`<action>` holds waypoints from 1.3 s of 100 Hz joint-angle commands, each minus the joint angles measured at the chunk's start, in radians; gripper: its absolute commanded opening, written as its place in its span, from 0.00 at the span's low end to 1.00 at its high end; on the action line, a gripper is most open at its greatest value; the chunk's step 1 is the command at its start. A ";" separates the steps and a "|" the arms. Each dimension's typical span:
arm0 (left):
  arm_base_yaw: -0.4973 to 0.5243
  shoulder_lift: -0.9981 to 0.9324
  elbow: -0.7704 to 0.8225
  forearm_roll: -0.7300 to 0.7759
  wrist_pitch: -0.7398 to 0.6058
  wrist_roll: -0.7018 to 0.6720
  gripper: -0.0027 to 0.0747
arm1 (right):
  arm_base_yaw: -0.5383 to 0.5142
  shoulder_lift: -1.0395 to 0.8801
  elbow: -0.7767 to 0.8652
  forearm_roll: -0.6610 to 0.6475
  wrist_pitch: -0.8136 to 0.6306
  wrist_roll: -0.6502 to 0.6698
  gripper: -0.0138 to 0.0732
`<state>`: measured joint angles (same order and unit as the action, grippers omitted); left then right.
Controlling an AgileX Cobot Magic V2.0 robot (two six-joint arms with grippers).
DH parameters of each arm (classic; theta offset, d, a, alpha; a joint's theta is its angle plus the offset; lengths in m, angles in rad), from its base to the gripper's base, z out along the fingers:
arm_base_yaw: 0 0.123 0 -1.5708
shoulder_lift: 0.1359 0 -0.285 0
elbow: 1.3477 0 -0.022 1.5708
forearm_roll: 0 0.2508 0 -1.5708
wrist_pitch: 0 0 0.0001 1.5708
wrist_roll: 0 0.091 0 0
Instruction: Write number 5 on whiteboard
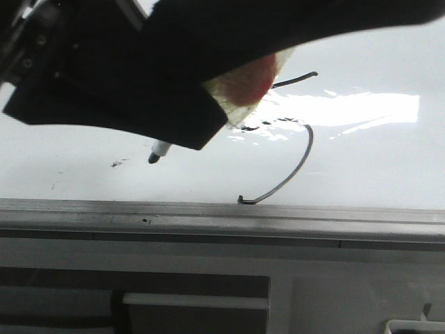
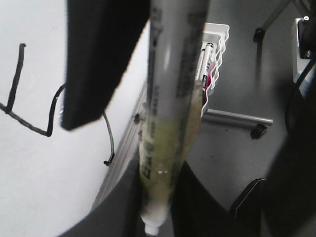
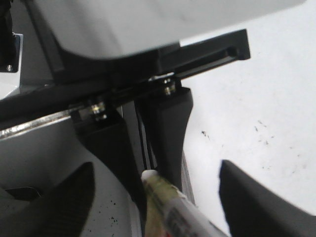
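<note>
The whiteboard (image 1: 361, 167) stands upright with a grey edge rail (image 1: 208, 216) along its lower side. The number 5 (image 1: 306, 149) is drawn in thin black line. Its curved belly and slanted top bar show, and the rest is behind the black arm. It also shows in the left wrist view (image 2: 49, 116). My left gripper (image 2: 160, 197) is shut on a marker (image 2: 170, 123) wrapped in yellowish tape. The marker's tip (image 1: 154, 156) points at the board left of the 5; whether it touches cannot be told. My right gripper (image 3: 163, 197) is open, with the marker's white end (image 3: 149, 176) between its spread fingers.
Small dark smudges (image 1: 119, 163) mark the board left of the marker tip. A white wire rack with markers (image 2: 215, 44) and a wheeled stand leg (image 2: 256, 131) stand on the floor beyond the board's edge. A grey panel with dark openings is below the rail.
</note>
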<state>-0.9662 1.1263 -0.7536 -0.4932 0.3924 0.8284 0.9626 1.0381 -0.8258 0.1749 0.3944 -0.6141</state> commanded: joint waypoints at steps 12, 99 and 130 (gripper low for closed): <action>0.081 -0.014 -0.024 -0.041 -0.130 -0.192 0.01 | -0.067 -0.088 -0.050 0.010 -0.137 0.010 0.84; 0.169 0.247 0.039 -0.254 -0.589 -0.431 0.01 | -0.257 -0.262 -0.048 0.037 -0.085 0.157 0.10; 0.169 0.247 0.039 -0.324 -0.591 -0.431 0.13 | -0.257 -0.262 -0.010 0.040 -0.119 0.157 0.10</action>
<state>-0.8075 1.3592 -0.6985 -0.7768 -0.1250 0.4032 0.7097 0.7843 -0.8259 0.2037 0.3667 -0.4578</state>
